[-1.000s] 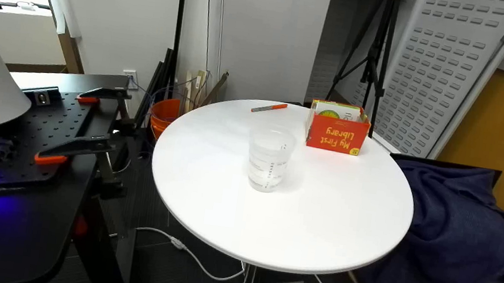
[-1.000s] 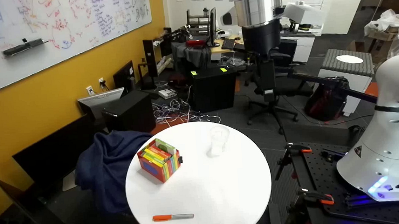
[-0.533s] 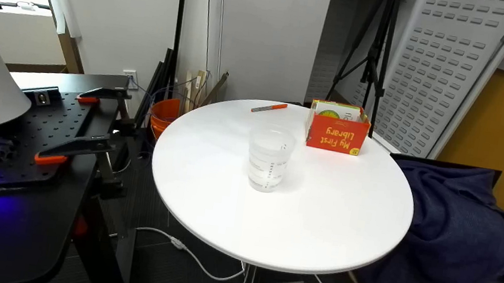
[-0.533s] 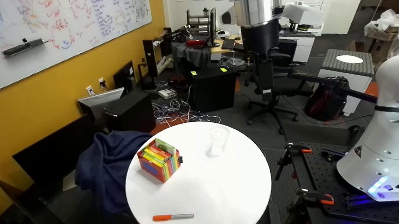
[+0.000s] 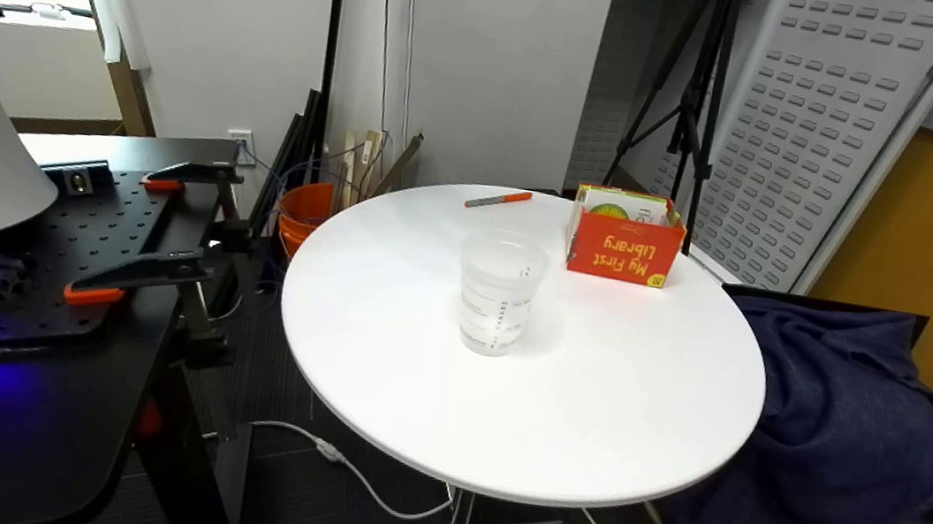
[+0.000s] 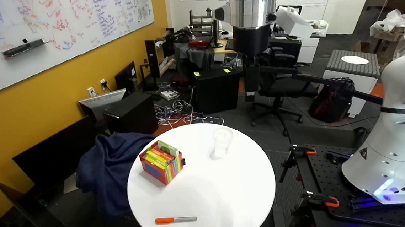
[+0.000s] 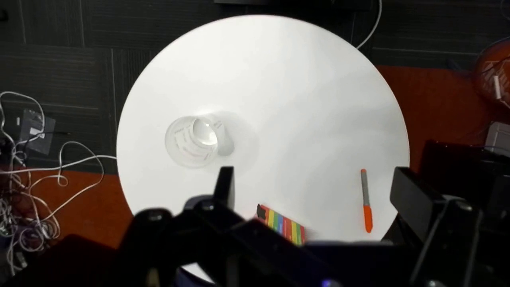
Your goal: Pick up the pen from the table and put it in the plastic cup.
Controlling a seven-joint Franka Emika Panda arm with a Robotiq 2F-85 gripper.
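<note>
The pen, grey with an orange cap, lies flat near the edge of the round white table. It shows in both exterior views. The clear plastic cup stands upright on the table, apart from the pen, in both exterior views. My gripper hangs fingers down, high above and beyond the table's edge in an exterior view. In the wrist view my gripper is wide open and empty. The pen shows between the fingers, far below; the cup shows at upper left.
A red box of small colourful books stands on the table in both exterior views; the fingers partly cover it in the wrist view. A dark blue cloth lies beside the table. The arm's black workbench stands on the opposite side.
My arm and gripper have moved left in an exterior view, towards the table, mostly in the last half second. The pen, cup and box have not moved.
</note>
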